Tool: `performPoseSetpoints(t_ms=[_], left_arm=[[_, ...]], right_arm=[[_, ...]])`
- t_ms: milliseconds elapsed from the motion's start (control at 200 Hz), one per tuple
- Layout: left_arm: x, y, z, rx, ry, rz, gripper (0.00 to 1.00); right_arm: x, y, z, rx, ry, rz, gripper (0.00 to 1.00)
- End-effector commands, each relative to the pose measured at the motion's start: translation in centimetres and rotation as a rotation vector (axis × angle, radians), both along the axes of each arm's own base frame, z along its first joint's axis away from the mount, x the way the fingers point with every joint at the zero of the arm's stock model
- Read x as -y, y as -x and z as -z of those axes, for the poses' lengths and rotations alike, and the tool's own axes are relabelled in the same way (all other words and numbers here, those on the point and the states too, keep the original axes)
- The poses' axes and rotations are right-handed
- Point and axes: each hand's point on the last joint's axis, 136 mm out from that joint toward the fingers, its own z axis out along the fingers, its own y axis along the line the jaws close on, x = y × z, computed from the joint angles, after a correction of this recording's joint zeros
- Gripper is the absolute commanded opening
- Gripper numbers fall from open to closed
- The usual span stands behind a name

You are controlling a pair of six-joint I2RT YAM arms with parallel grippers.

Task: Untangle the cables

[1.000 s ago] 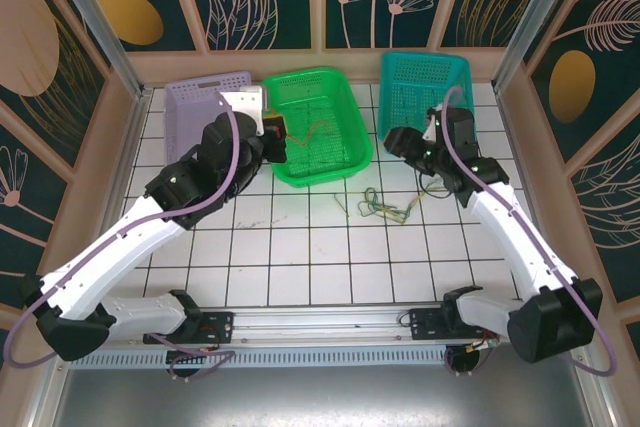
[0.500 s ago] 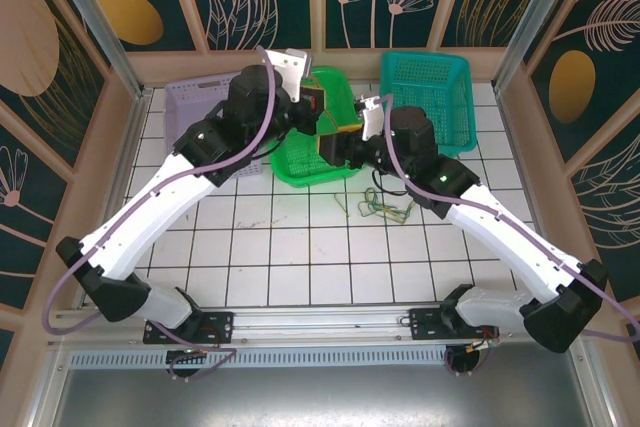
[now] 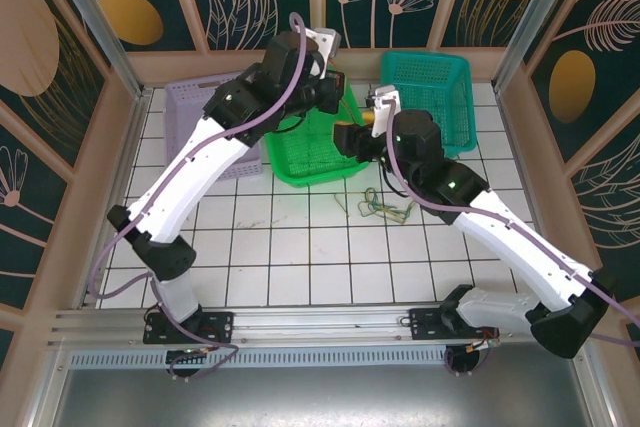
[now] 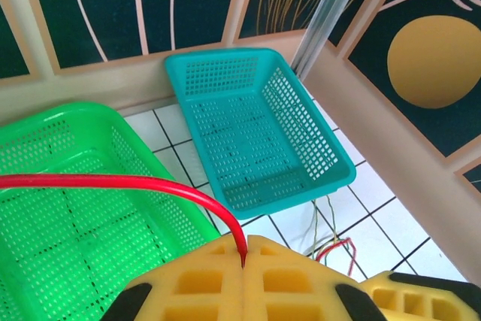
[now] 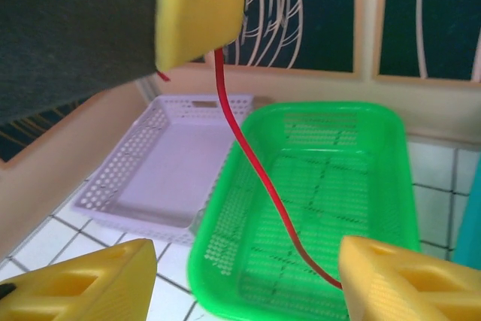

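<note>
One red cable (image 5: 252,159) | clamped in left gripper (image 4: 244,244), running down to right gripper (image 5: 246,264), fingers spread

The red cable (image 4: 113,180) ran off the left-wrist view's edge, and strands within the cable tangle (image 3: 385,207) were too small to distinguish

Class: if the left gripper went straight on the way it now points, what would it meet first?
Most likely the teal basket, straight ahead of the left gripper; depth is unclear. Its jaws are shut on a red cable.
</note>
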Motion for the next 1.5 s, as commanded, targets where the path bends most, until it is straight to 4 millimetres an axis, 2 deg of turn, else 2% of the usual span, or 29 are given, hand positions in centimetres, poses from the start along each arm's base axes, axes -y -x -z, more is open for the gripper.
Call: performPoseSetpoints(t_ms=[0, 145, 255, 375, 420, 470, 555, 626, 641, 666, 681, 706, 736, 781, 826, 871, 886, 946, 1076, 1116, 1136, 1281, 1391, 1496], left_arm=[[-0.2, 0.3, 1.8, -0.101, -0.035, -0.005, 0.0], [0.4, 0.4, 1.8, -0.117, -0.014, 0.014, 0.0], [0.6, 0.5, 1.5, -0.121, 0.004, 0.026, 0.0], [0.7, 0.6, 1.4, -0.121, 0.008, 0.028, 0.0], [0.6, 0.6, 1.2, -0.118, 0.012, 0.028, 0.0], [0.6, 0.6, 1.2, -0.115, 0.012, 0.025, 0.0], [0.3, 0.4, 1.2, -0.112, 0.008, 0.007, 0.0], [-0.2, 0.0, 0.8, -0.106, 0.019, -0.027, 0.01], [-0.2, -0.1, 0.7, -0.103, 0.025, -0.033, 0.07], [-0.4, -0.2, 0.3, -0.097, 0.036, -0.046, 0.25], [-0.6, -0.3, 0.0, -0.093, 0.044, -0.06, 0.42], [-1.0, -0.5, -0.5, -0.084, 0.059, -0.085, 0.63], [-1.4, -0.7, -1.2, -0.07, 0.079, -0.112, 0.79], [-2.0, -0.9, -2.4, -0.045, 0.114, -0.143, 0.92], [-2.5, -0.9, -3.3, -0.027, 0.14, -0.166, 0.98], [-2.8, -1.1, -4.9, 0.011, 0.189, -0.181, 0.98], [-2.9, -1.0, -5.2, 0.018, 0.198, -0.186, 0.99], [-3.2, -0.8, -6.6, 0.048, 0.245, -0.194, 0.98], [-3.8, -0.4, -8.4, 0.09, 0.331, -0.201, 0.98], [-3.4, -0.7, -7.6, 0.081, 0.329, -0.199, 0.99], [-4.1, 0.0, -8.6, 0.097, 0.353, -0.198, 0.99], [-2.8, 0.5, -5.8, 0.013, 0.372, -0.152, 0.98], [-1.6, 1.3, -2.4, -0.088, 0.411, -0.103, 0.93], [-1.2, 2.4, 0.2, -0.15, 0.47, -0.073, 0.9]], right_arm=[[0.8, -1.0, -0.6, 0.061, 0.075, 0.064, 0.67], [0.4, -2.3, 0.3, 0.064, 0.139, 0.099, 0.67], [0.0, -3.4, 0.8, 0.071, 0.157, 0.125, 0.64], [-1.2, -4.4, 1.3, 0.058, 0.165, 0.116, 0.42], [-1.3, -4.6, 1.5, 0.048, 0.165, 0.116, 0.31], [-1.3, -4.7, 1.6, 0.041, 0.157, 0.116, 0.15], [-1.3, -4.3, 1.3, 0.035, 0.134, 0.101, 0.0], [-1.1, -3.7, 0.9, 0.022, 0.106, 0.072, 0.0], [-1.0, -3.6, 0.8, 0.014, 0.099, 0.06, 0.0], [-0.8, -3.6, 0.9, -0.007, 0.084, 0.044, 0.0], [-0.6, -3.6, 0.9, -0.021, 0.073, 0.036, 0.0], [-0.3, -3.7, 1.1, -0.047, 0.057, 0.031, 0.0], [0.4, -3.8, 1.1, -0.075, 0.036, 0.032, 0.0], [1.3, -4.0, 1.4, -0.116, 0.005, 0.025, 0.0], [2.5, -4.5, 1.7, -0.157, -0.017, 0.044, 0.0], [2.8, -4.5, 1.7, -0.183, -0.036, 0.035, 0.0], [3.6, -5.0, 1.8, -0.192, -0.045, 0.051, 0.0], [4.8, -5.7, 1.6, -0.218, -0.084, 0.068, 0.0], [8.2, -8.2, 1.7, -0.292, -0.192, 0.136, 0.0], [9.0, -8.9, 1.5, -0.306, -0.224, 0.15, 0.0], [9.5, -9.4, 1.4, -0.309, -0.237, 0.163, 0.0], [13.2, -13.6, 1.9, -0.36, -0.316, 0.256, 0.0], [15.8, -17.2, 2.5, -0.369, -0.335, 0.32, 0.0], [18.5, -20.7, 3.2, -0.348, -0.36, 0.374, 0.0]])
